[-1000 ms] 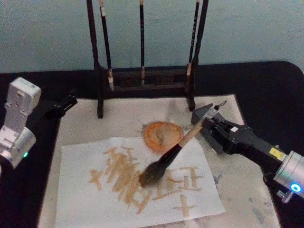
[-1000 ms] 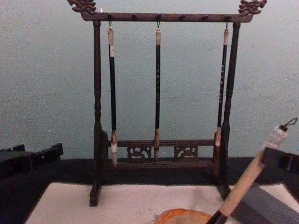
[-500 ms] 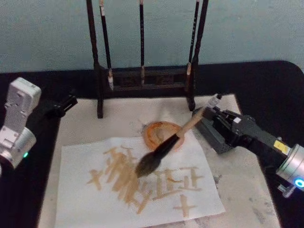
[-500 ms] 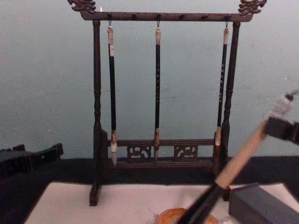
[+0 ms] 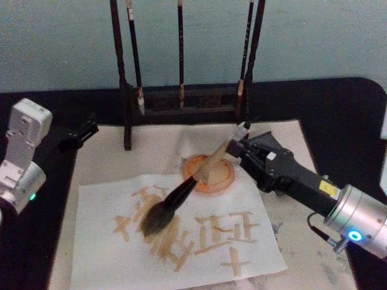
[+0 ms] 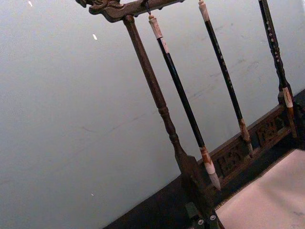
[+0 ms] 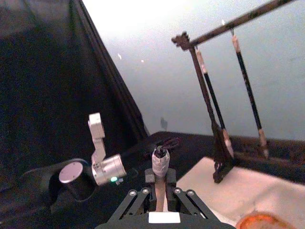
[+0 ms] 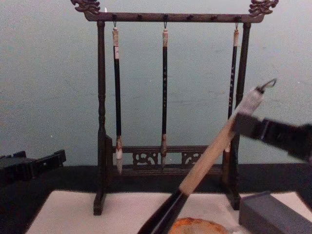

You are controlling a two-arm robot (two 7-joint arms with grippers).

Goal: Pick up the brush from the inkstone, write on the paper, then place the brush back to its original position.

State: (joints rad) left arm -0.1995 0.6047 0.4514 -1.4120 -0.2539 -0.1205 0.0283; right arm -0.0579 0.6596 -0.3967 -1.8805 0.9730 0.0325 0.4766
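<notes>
plainly, brush [image 5: 184, 190] over paper [image 5: 97, 254] strokes [image 5: 233, 232]

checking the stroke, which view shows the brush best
The head view: the whole brush shows, bristles over the paper, handle in the right gripper. The chest view has its handle and black collar, bristles cut off. The right wrist view has its looped end between the fingers. Left gripper parked.

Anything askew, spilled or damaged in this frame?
Nothing spilled or damaged. The paper lies slightly crooked on the cloth, whose right part carries grey smudges. The brown strokes at the paper's left overlap into a dense clump. Right gripper holds the brush tilted over them; left gripper parked far left.
</notes>
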